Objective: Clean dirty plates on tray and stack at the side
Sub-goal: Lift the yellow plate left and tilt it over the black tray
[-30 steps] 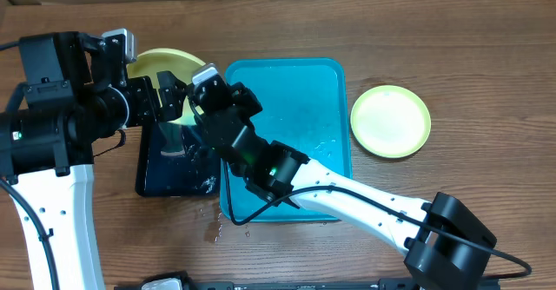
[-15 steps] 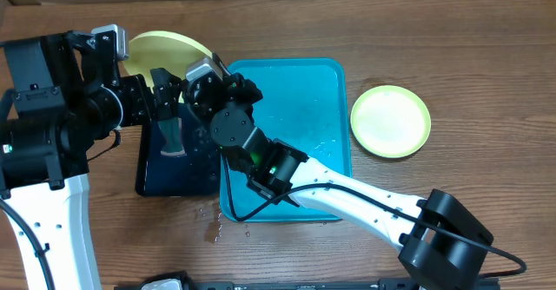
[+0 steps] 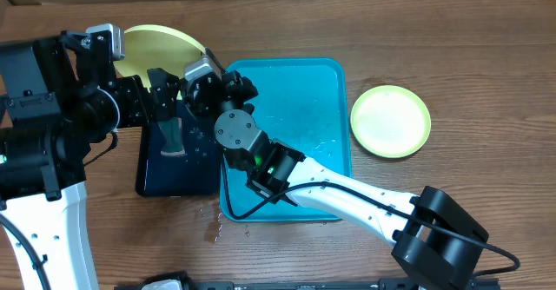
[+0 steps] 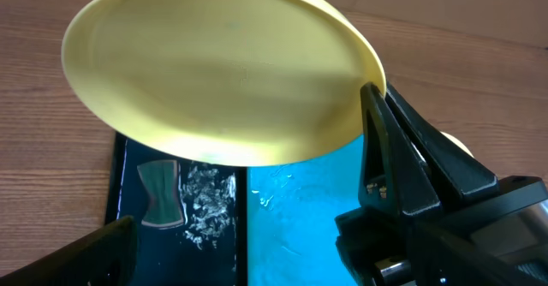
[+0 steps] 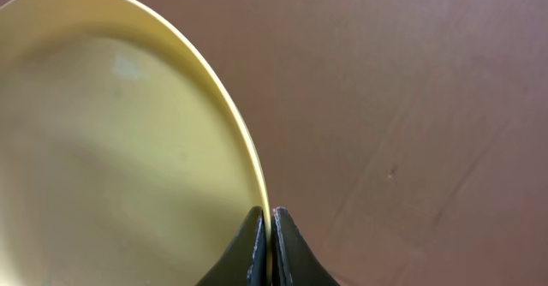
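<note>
A pale yellow-green round plastic plate (image 3: 161,47) (image 4: 214,72) (image 5: 111,149) hung tilted in the air, off the table, above the far end of a narrow black tray (image 3: 156,173) (image 4: 120,183) and just left of the bright turquoise rectangular plastic tray (image 3: 330,82) (image 4: 291,209). The right gripper (image 3: 204,66) (image 5: 264,222) pinched its rim, the two dark fingertips pressed almost together with only the thin edge of the plate between them. That arm reached across the turquoise tray from the near right corner of the scene.

The left gripper (image 3: 167,95) stood close beside the held plate, its jaws spread wide and holding nothing. Whether a finger touched the plate could not be told.

The turquoise tray lay in the middle of the wooden table (image 3: 452,29), its floor wet in patches. The black tray lay against its left side, carrying a dark hourglass-shaped pad (image 3: 171,138) (image 4: 158,192) with white foam (image 4: 204,205) just beside it. Water drops (image 3: 213,229) spotted the wood by the near corners of both trays.

A second light green round plate (image 3: 390,121) with a whitish centre rested flat on the table just right of the turquoise tray, apart from its rim.
</note>
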Tool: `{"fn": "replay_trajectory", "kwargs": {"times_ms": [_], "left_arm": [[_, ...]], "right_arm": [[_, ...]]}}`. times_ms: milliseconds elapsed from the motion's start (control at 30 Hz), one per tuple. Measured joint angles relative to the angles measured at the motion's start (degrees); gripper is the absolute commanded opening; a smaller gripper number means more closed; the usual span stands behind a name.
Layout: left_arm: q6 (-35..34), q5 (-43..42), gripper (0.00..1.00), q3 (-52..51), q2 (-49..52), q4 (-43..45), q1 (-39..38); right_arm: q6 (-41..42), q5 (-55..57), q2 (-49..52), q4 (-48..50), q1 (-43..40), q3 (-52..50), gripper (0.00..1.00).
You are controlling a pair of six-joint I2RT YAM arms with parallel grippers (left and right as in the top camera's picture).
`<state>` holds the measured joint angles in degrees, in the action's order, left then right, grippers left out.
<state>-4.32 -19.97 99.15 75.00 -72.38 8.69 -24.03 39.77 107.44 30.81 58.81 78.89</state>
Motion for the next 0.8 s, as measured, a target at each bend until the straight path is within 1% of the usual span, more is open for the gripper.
{"fn": "replay_trajectory", "kwargs": {"times_ms": [100,167,567,700,800], "left_arm": [[0.0,0.4,1.0,-0.5,0.3,-0.8,-0.1],[0.1,-1.1,1.0,-0.7,1.1,-0.9,0.0],[0.0,-1.1,1.0,-0.8,1.0,-1.1,0.0],[0.1,-0.5,1.0,-0.9,1.1,-1.4,0.0],[0.1,0.5,1.0,-1.4,1.4,-1.6,0.0]], "right_arm": [[0.4,-2.5,-0.2,2.6,0.3,-0.1,0.04],[1.1,-3.1,-0.6,2.5,0.8,-0.1,0.04],[3.1,-4.9,-0.5,2.1,0.7,-0.1,0.04],[3.9,-5.1,-0.5,0.1,0.7,-0.1,0.04],[4.7,-4.9,-0.8,-3.5,0.7,0.0,0.04]]}}
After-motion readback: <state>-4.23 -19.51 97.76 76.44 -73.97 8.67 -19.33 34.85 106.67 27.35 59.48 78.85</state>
